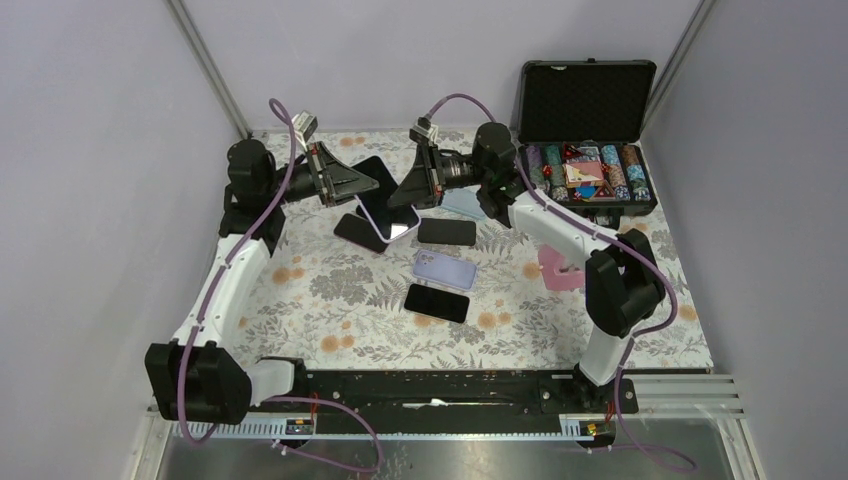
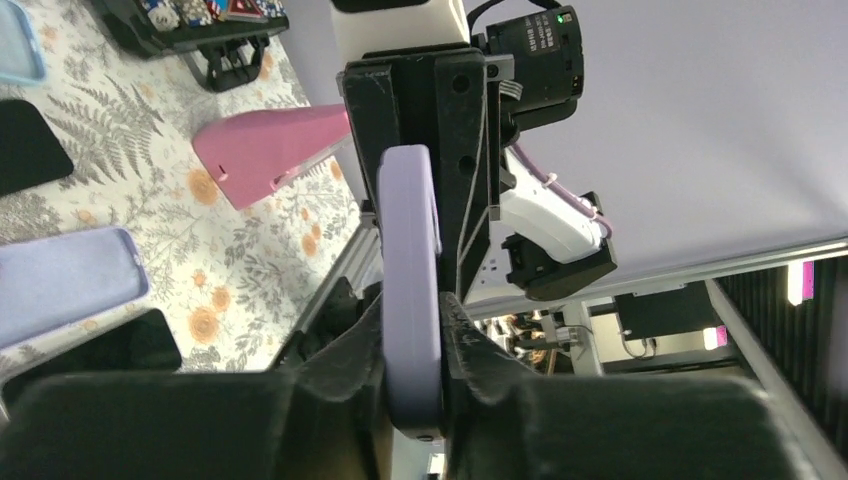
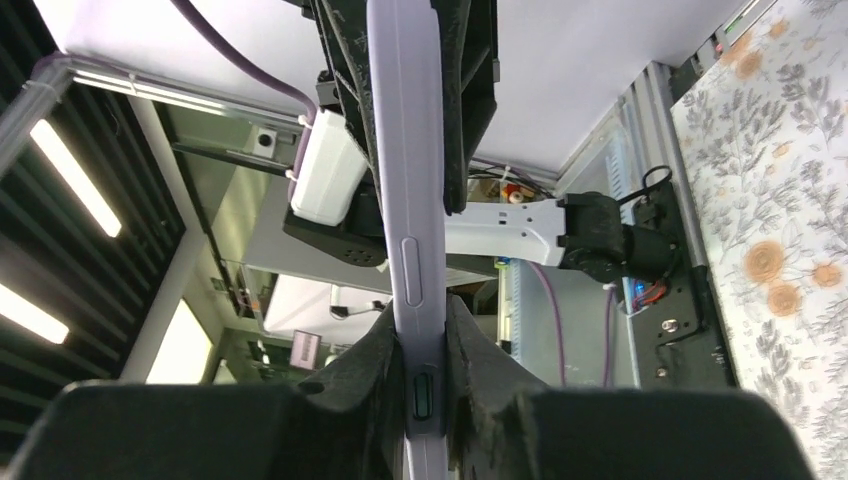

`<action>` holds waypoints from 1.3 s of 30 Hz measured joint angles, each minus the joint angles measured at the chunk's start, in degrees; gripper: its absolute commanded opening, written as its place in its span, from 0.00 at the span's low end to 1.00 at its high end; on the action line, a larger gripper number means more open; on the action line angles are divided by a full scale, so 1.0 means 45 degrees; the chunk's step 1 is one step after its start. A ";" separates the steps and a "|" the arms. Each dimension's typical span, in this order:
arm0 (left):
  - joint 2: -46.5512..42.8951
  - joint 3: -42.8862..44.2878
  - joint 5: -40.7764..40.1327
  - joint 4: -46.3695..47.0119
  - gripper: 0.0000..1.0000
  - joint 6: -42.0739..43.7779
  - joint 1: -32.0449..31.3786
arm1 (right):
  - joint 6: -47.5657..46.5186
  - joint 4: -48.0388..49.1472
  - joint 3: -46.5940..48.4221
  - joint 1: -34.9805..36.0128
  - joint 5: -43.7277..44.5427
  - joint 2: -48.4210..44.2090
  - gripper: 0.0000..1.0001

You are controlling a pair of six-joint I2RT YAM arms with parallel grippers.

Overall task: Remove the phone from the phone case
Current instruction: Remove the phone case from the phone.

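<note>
Gripping opposite sides, the left gripper (image 2: 412,335) and right gripper (image 3: 420,335) both clench the lilac phone case (image 2: 410,250), aloft over the far middle of the table (image 1: 330,330); its long axis runs mostly front-back between them, the phone (image 1: 385,200) inside

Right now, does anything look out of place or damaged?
Nothing looks spilled or broken. Only the phone stands out: it hangs above the table, pinched edge-on between the left tool and right tool.
</note>
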 measured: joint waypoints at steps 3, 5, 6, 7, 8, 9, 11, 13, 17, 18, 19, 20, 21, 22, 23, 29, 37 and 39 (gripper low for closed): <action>0.0117 -0.0155 0.0078 0.0272 0.00 -0.0937 -0.0034 | -0.0364 0.0034 0.0000 -0.0024 -0.0073 0.0175 0.52; 0.0141 -0.0228 0.0058 0.0452 0.00 -0.0971 -0.0034 | -0.0350 -0.0058 0.0000 -0.0024 0.0039 0.0141 0.66; 0.0141 -0.0257 -0.0078 0.0500 0.00 -0.0937 -0.0034 | -0.0432 -0.0155 0.0000 -0.0029 0.0170 0.0078 0.70; 0.0136 -0.0272 -0.0204 0.0495 0.00 -0.0933 -0.0015 | -0.0607 -0.0355 -0.0019 -0.0049 0.0461 -0.0044 0.72; 0.0078 -0.0330 -0.0481 0.0500 0.00 -0.0986 0.0010 | -0.0753 -0.0423 -0.0121 -0.0058 0.0806 -0.0204 0.73; -0.0015 -0.0423 -0.0821 0.0529 0.00 -0.1064 0.0087 | -0.0874 -0.0471 -0.0325 -0.0073 0.1209 -0.0437 0.73; -0.0418 -0.0865 -0.1734 0.0869 0.00 -0.1520 0.0321 | -0.0903 -0.0330 -0.1098 -0.0112 0.2171 -0.1103 0.73; -0.0947 -0.1457 -0.2637 0.1477 0.00 -0.2200 0.0539 | -0.0641 0.0355 -0.2103 -0.0136 0.3259 -0.1802 0.72; -0.1647 -0.2419 -0.4133 0.3099 0.00 -0.3687 0.0636 | 0.0087 0.1909 -0.3891 -0.0136 0.5416 -0.2667 0.69; -0.1715 -0.2574 -0.4367 0.3463 0.00 -0.3993 0.0636 | 0.0185 0.2069 -0.4153 -0.0126 0.5887 -0.2764 0.67; -0.1744 -0.2671 -0.4580 0.3730 0.00 -0.4274 0.0636 | 0.0233 0.2137 -0.4308 -0.0121 0.6300 -0.2822 0.65; -0.1744 -0.2710 -0.4745 0.3973 0.00 -0.4493 0.0636 | 0.0301 0.2176 -0.4415 -0.0117 0.6708 -0.2861 0.63; -0.1744 -0.2715 -0.4911 0.4119 0.00 -0.4663 0.0636 | 0.0355 0.2259 -0.4449 -0.0107 0.7082 -0.2866 0.61; -0.1753 -0.2720 -0.4993 0.4206 0.00 -0.4736 0.0636 | 0.0427 0.2351 -0.4449 -0.0097 0.7349 -0.2866 0.58; -0.1778 -0.2720 -0.5119 0.4289 0.00 -0.4828 0.0636 | 0.0515 0.2472 -0.4449 -0.0092 0.7655 -0.2871 0.57; -0.2103 -0.2871 -0.5508 0.4566 0.00 -0.5124 0.0636 | 0.1161 0.3050 -0.4206 -0.0068 0.8412 -0.2861 0.32; -0.2341 -0.3196 -0.5809 0.5299 0.00 -0.6008 0.0631 | 0.2327 0.3837 -0.3847 0.0151 0.8364 -0.2535 0.54; -0.2341 -0.3279 -0.5867 0.5416 0.00 -0.6203 0.0631 | 0.2492 0.3988 -0.3842 0.0214 0.8354 -0.2487 0.47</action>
